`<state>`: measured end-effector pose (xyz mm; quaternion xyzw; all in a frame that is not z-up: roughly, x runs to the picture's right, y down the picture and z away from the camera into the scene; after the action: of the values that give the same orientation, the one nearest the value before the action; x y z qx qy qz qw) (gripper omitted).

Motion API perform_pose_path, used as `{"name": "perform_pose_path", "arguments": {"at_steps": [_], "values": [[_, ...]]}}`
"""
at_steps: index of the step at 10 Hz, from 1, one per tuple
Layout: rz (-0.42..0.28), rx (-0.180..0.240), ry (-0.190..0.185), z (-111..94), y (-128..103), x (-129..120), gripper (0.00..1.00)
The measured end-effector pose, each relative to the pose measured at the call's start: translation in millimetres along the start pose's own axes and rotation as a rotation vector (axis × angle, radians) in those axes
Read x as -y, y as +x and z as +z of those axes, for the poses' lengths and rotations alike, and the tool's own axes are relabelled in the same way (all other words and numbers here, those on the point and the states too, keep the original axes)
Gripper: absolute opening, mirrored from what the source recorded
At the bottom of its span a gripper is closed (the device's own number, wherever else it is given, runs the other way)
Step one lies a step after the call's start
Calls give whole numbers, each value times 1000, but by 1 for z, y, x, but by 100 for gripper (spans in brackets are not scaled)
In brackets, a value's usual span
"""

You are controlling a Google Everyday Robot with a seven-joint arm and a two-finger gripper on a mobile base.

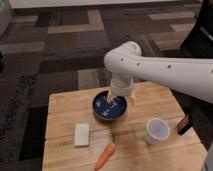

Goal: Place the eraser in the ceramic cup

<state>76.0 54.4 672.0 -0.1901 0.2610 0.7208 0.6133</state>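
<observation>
The eraser point(183, 125), a small narrow black block w/ a reddish-brown end, lies tilted at the right edge of the light wooden table point(65, 107). It is just right of the ceramic cup point(158, 131), a small plain white round cup that stands upright. As far as we can see the cup has nothing in it, so the eraser is beside the cup, not inside.

Further left, mid-table, sits a dark blue round bowl point(109, 109). The gripper point(121, 95), at the end of the white robot arm point(165, 70), hangs over the bowl's far rim, well apart from the eraser. It is partly spread, not pressed together, and we make out nothing held in it.

At the front left lie a white rectangular block point(81, 134) and an orange carrot point(105, 156), neither relevant.

Our read: no part of the task is done yet. Approach, pick-up, carry and drop into the cup all remain. The gripper probably has to go right past the cup w/o knocking it.
</observation>
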Motion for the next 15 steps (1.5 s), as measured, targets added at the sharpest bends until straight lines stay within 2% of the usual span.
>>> {"name": "perform_pose_path", "arguments": {"at_steps": [4,5,6,7,8,10,11,12,13,15], "values": [[1,1,2,0,-1,1,65],[20,-1,2,2,-3,8,65],[70,2,7,4,-9,31,65],[95,8,-12,5,-16,44,65],[133,21,-28,5,-27,81,65],[147,23,-22,4,-33,121,65],[137,-2,28,2,-26,166,65],[126,-46,103,0,-13,207,65],[136,-67,151,-2,-7,225,65],[139,-73,164,-3,-6,229,65]]}}
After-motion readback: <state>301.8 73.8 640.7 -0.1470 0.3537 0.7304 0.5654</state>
